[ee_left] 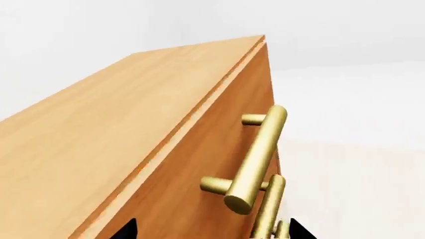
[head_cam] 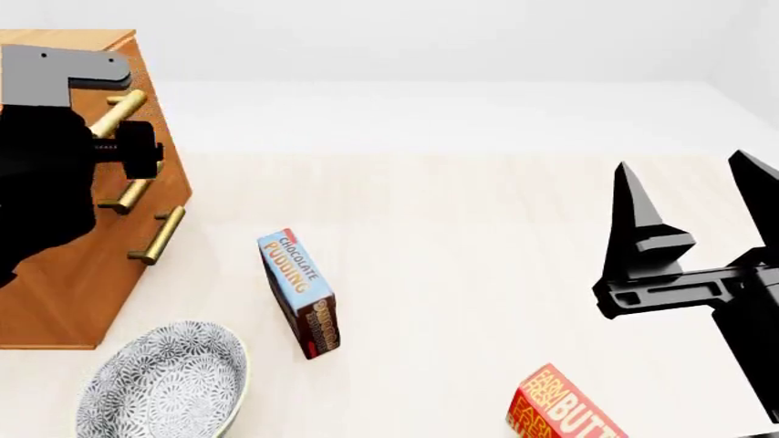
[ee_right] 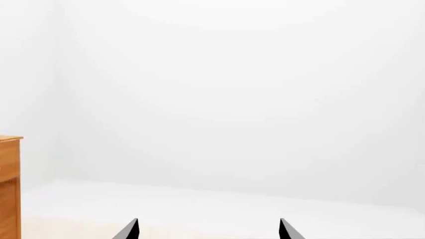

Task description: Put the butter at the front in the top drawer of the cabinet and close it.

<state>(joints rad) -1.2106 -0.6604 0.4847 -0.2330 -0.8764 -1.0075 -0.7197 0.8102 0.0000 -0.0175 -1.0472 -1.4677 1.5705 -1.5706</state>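
The butter (head_cam: 563,411), a red-orange carton with yellow lettering, lies at the front right and is cut off by the head view's lower edge. The light-brown cabinet (head_cam: 67,274) stands at the left. Its top drawer (ee_left: 199,164) looks pushed in, with the brass bar handle (ee_left: 259,154) sticking out. My left gripper (ee_left: 212,231) is open close in front of the drawer fronts, just below that handle and holding nothing. In the head view my left arm hides much of the cabinet's upper front. My right gripper (head_cam: 694,196) hangs open and empty above the floor, beyond the butter.
A blue chocolate pudding box (head_cam: 301,292) stands in the middle. A patterned grey-white bowl (head_cam: 164,383) sits in front of the cabinet. A second brass handle (ee_left: 269,209) shows below the top one. The right wrist view holds only white wall and a cabinet edge (ee_right: 8,189).
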